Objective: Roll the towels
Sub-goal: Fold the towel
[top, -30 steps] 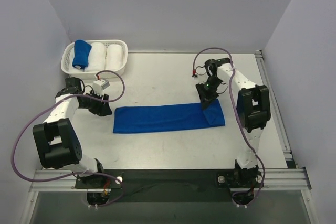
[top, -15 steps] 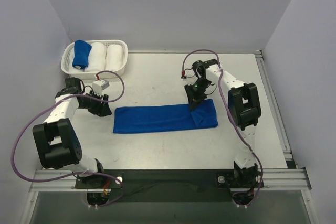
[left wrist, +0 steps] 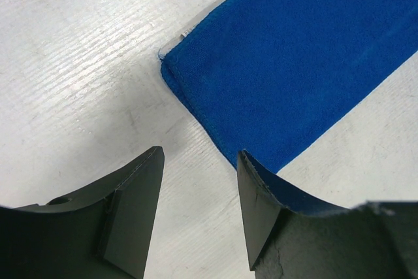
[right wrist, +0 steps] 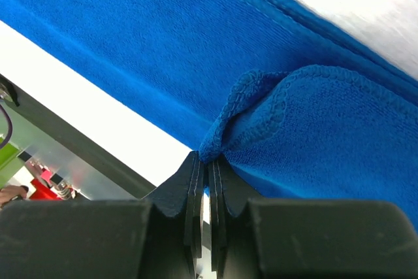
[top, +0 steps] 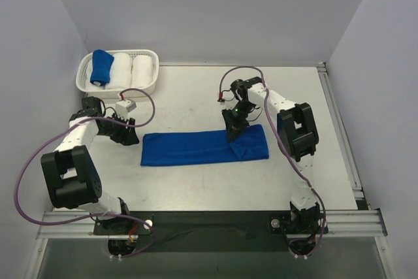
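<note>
Right now the long blue towel [top: 189, 147] is lying flat in the middle of the surface [top: 196, 96], its right end doubled back over itself. The right tool [right wrist: 208, 164] is pinching that folded edge, pressed together on the cloth, seemingly to start the roll. The left tool [left wrist: 200, 161] is hovering spread just off the left end, likely to steady it. A bundled towel [top: 100, 67] is sitting in the basket [top: 83, 78].

Robotics lab test cell: plain pale walls [top: 209, 11] enclosing a white table [top: 196, 187]; aluminium extrusion frame [top: 353, 217] running along its near edge.
</note>
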Tool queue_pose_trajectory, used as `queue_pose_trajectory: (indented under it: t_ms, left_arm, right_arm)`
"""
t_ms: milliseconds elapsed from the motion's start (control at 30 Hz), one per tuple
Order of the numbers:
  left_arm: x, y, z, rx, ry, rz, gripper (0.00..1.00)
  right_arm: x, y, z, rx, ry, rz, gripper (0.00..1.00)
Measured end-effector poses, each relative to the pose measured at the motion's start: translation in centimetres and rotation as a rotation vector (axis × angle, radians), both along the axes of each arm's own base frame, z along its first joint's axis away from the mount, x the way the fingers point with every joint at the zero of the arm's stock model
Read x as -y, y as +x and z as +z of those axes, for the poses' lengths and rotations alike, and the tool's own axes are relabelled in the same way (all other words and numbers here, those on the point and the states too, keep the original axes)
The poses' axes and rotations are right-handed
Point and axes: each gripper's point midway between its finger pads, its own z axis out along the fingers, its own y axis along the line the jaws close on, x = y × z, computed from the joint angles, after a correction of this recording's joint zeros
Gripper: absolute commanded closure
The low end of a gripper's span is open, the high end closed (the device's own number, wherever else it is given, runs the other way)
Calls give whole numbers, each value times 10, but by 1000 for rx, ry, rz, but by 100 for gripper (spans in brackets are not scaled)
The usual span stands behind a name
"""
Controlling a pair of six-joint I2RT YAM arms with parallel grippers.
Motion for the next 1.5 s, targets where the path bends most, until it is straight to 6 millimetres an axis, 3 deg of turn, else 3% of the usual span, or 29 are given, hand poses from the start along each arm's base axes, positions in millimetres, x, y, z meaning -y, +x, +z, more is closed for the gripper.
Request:
queue_pose_trajectory:
  t_ms: [67,100,133,167,200,300,433,567,667,733,967,1133,1200,1233,1333,1400,1500]
  left_arm:
    - [0,0,-1,-3,-1,0,41]
    - [0,-1,-1,-5,-2,0,41]
    - [0,-1,-1,-7,-2,-1,40]
    - [1,-2,-1,-10,-4,-2,40]
    - [2,-3,-2,-13,-6,-6,41]
    - [10,-6,-2,-22,-11,-38,42]
    - [34,-12,-3,-39,-9,-116,54]
    - [60,-19,-7,-77,-10,-175,61]
    - [69,-23,-20,-139,-10,-178,65]
    - [75,-26,-33,-190,4,-179,67]
    - [92,-23,-59,-307,57,-190,73]
    - [102,8,-61,-319,87,-183,78]
    - [112,33,-61,-324,79,-181,75]
    - [119,51,-60,-313,66,-183,68]
    - [145,111,-54,-246,-5,-197,55]
    - [158,146,-48,-178,-42,-200,51]
    - [165,164,-41,-134,-72,-201,50]
  right_arm:
    - [-3,-1,-4,-11,0,-2,100]
    - [-4,-2,-5,-17,1,-2,94]
    - [-4,-3,-7,-24,1,-3,83]
    - [-6,-3,-9,-34,4,-6,64]
    - [-7,-4,-9,-45,8,-14,57]
    - [-9,-5,-9,-52,32,-3,52]
    - [3,7,7,2,78,0,63]
    - [51,36,30,134,62,-45,86]
    - [87,46,34,192,10,-67,93]
    - [99,36,24,170,-25,-53,96]
    - [106,-23,-27,-13,-103,21,100]
    - [106,-61,-41,-110,-140,42,100]
    - [94,-78,-38,-130,-119,73,92]
    - [85,-87,-35,-139,-94,98,89]
    - [51,-117,-16,-144,23,187,80]
    - [29,-129,8,-108,124,237,77]
    - [26,-116,44,-7,235,205,74]
